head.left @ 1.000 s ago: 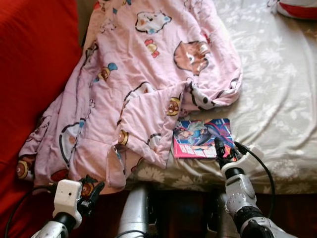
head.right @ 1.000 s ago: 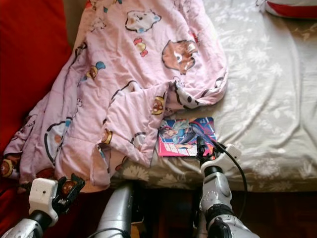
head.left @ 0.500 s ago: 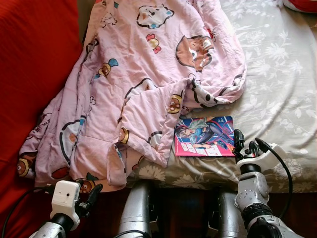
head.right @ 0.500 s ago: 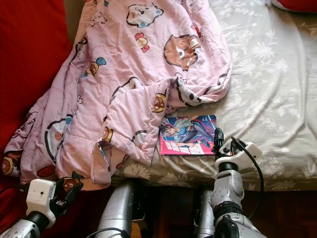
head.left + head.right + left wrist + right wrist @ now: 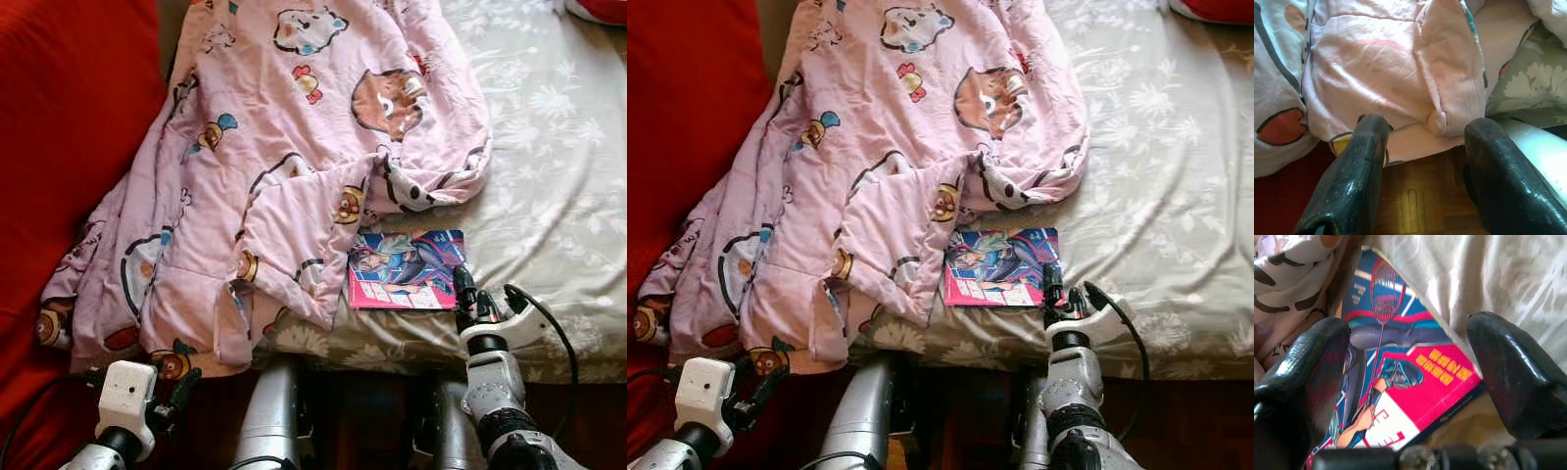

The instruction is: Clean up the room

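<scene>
A colourful magazine (image 5: 407,269) lies flat on the bed near its front edge, its left side tucked against a pink cartoon-print blanket (image 5: 284,166). My right gripper (image 5: 472,299) stands open at the magazine's near right corner. In the right wrist view the magazine's cover (image 5: 1396,367) shows between the spread fingers (image 5: 1308,372). My left gripper (image 5: 181,387) hangs low at the left, open, just below the blanket's hanging edge (image 5: 1391,63), holding nothing.
The bed's grey floral sheet (image 5: 558,196) stretches away to the right. A red fabric surface (image 5: 69,127) runs along the left side. A red-and-white pillow (image 5: 598,8) sits at the far right corner. Wooden floor (image 5: 1415,205) lies under the left gripper.
My right gripper went from over the magazine's near corner out to its right, then came back to the corner. The left gripper moved a little, staying level. The camera shifted slightly.
</scene>
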Controlling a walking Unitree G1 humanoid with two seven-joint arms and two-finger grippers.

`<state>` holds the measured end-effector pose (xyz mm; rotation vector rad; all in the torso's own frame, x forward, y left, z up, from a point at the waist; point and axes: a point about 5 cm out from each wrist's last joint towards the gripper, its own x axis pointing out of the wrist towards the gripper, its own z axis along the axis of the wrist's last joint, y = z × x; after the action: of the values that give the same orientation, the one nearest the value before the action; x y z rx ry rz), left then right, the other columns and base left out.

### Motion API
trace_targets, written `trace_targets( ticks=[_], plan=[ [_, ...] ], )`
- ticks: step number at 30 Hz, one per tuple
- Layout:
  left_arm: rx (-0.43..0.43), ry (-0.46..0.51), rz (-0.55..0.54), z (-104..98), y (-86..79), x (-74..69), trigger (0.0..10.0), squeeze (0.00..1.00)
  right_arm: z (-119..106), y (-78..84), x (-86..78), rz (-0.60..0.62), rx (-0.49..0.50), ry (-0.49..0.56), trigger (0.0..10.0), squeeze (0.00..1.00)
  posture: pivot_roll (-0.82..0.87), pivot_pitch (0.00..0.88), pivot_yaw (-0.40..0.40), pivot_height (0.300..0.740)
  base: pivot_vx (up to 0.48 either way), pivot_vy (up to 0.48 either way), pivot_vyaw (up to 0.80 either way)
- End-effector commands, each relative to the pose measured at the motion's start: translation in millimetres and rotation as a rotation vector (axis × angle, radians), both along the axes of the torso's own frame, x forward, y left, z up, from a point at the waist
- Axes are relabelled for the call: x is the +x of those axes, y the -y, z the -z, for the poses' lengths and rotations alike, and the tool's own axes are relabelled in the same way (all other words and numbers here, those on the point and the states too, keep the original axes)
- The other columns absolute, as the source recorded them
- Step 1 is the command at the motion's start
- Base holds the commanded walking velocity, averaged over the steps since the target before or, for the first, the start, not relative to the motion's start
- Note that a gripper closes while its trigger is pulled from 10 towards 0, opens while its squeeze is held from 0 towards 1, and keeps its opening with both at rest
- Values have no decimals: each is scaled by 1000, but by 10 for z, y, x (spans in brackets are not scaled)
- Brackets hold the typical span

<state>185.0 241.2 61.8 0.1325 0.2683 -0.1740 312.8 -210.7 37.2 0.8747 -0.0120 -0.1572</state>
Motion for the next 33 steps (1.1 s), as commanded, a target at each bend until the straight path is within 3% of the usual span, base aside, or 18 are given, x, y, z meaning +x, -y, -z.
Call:
trace_targets(
  ticks=[1,13,28,33],
  plan=[
    [14,-47,-27,37,-112,-105,10000,0,163,-67,-113,-17,35,-57,10000,0,279,392,208,606,0,0,0],
    [28,-64,-26,13,-153,-193,10000,0,276,-107,-196,-62,77,-95,10000,0,303,406,225,606,0,0,0],
    [43,-85,-12,-10,-154,-279,10000,0,474,-103,-392,-37,253,-125,10000,0,330,421,244,606,0,0,0],
    [46,-89,-12,-7,-159,-288,10000,0,420,-237,-325,-106,292,-72,10000,0,329,421,243,606,0,0,0]
  ],
)
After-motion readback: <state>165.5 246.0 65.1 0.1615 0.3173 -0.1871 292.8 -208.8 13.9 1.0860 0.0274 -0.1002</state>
